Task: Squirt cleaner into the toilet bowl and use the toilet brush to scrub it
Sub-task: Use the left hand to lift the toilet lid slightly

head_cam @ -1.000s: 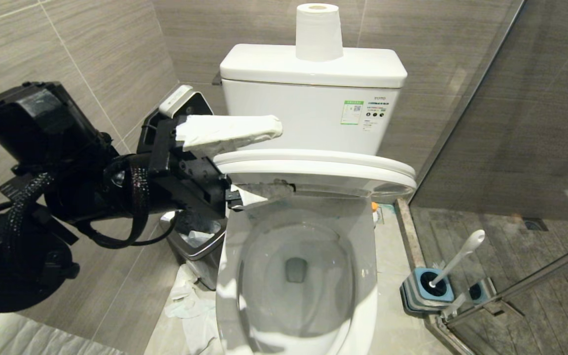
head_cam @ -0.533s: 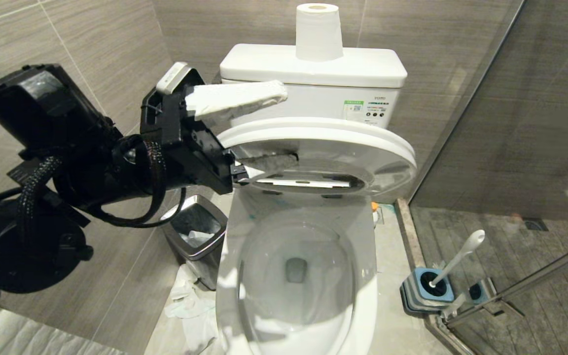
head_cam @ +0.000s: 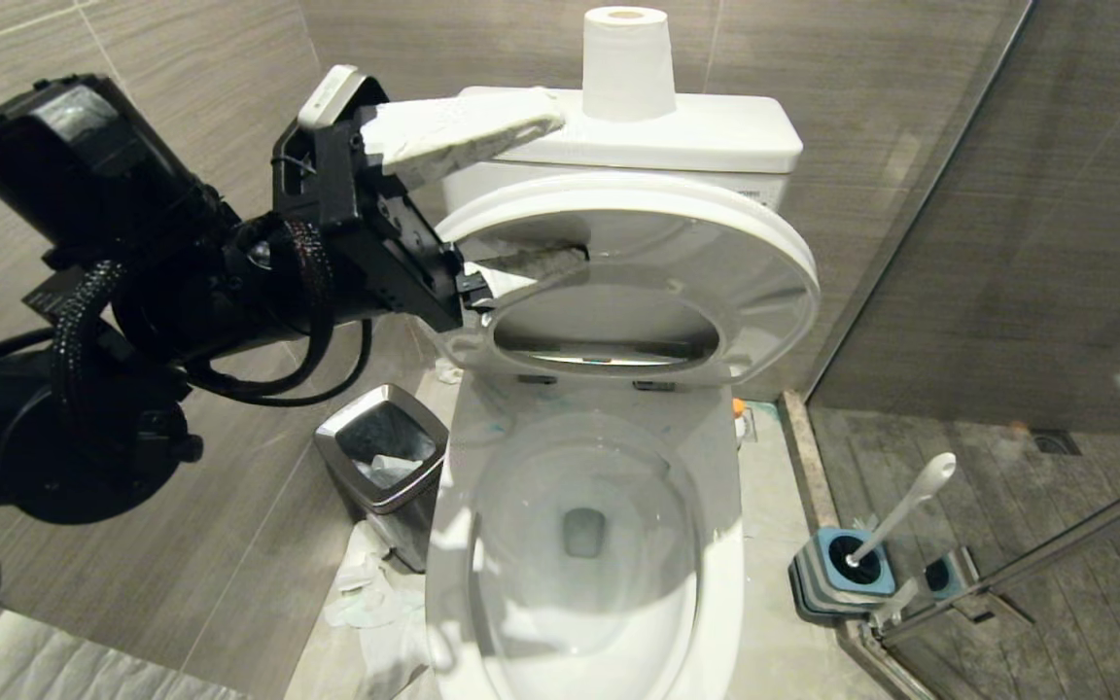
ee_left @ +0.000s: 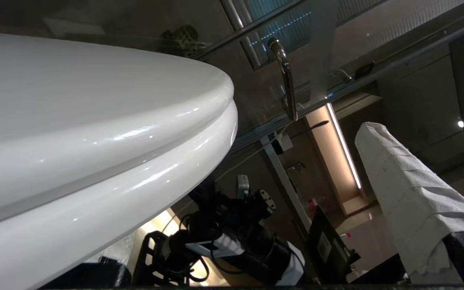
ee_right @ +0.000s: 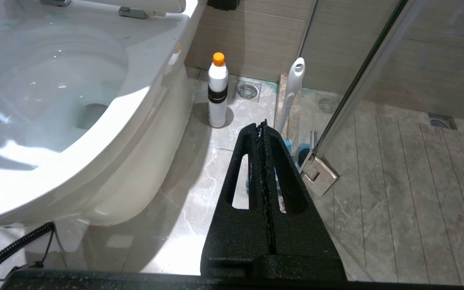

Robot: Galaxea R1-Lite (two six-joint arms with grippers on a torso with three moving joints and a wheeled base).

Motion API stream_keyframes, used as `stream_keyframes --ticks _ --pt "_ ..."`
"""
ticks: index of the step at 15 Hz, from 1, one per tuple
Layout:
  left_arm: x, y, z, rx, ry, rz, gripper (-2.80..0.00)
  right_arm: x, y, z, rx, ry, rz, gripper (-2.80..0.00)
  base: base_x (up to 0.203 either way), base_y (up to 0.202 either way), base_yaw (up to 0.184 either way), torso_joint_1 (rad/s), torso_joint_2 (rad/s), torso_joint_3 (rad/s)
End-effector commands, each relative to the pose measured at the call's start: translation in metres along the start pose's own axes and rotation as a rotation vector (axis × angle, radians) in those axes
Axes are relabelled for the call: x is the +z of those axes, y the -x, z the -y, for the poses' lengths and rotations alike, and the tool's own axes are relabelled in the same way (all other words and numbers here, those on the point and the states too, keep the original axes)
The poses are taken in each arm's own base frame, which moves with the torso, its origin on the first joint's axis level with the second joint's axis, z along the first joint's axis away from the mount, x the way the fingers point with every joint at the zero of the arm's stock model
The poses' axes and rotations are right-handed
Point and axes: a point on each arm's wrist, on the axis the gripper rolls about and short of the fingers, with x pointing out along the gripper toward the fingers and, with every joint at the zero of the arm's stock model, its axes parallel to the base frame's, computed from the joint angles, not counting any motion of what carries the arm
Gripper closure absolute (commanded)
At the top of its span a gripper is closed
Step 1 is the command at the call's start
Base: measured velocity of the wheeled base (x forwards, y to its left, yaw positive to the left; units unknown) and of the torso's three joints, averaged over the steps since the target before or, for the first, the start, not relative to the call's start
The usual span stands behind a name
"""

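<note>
The toilet bowl (head_cam: 584, 544) is sitting in the middle of the floor, its oval basin uncovered and holding water. Its seat and lid (head_cam: 638, 267) are standing together half raised, tilting toward the tank (head_cam: 618, 146) at the far side. A toilet paper roll (head_cam: 628, 60) is standing on the tank.

The left gripper (head_cam: 550, 190) is reaching in from the left with its fingers spread wide. The upper, paper-wrapped finger (head_cam: 463, 126) is lying above the lid's left edge, while the lower one is sitting under the seat's rim; in the left wrist view the doubled white rim (ee_left: 107, 133) is filling the space beside the wrapped finger (ee_left: 409, 201).

The cleaner bottle (ee_right: 217, 90), white with an orange cap, is standing upright on the floor just right of the bowl's far end. Near it, further right, the toilet brush (head_cam: 900, 515) is leaning in its blue-and-grey holder (head_cam: 837, 583) beside the glass shower door (head_cam: 1007, 292).

The right gripper (ee_right: 262, 125) is hanging low over the floor to the right of the bowl, its fingers pressed together and holding nothing.

A steel-rimmed bin (head_cam: 385, 467) is standing left of the bowl, with crumpled paper (head_cam: 366, 593) lying on the floor in front of it.
</note>
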Motion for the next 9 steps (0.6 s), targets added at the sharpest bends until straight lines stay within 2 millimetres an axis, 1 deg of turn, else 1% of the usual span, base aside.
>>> stream_keyframes --ticks 1,4,9 --pt "0.004 -0.002 -0.006 0.001 -0.013 0.001 -2.8 -0.003 -0.001 0.0 0.001 0.001 -0.011 0.0 0.0 0.0 0.0 0.0 0.0 0.0" --pt "0.009 -0.005 -0.014 0.002 -0.07 0.003 -2.8 -0.003 -0.001 0.0 0.001 0.0 -0.011 0.0 0.0 0.0 0.0 0.0 0.0 0.0" --pt "0.018 -0.011 -0.016 -0.013 -0.098 0.004 -2.8 -0.003 -0.001 0.0 0.001 0.001 -0.011 0.0 0.0 0.0 0.0 0.0 0.0 0.0"
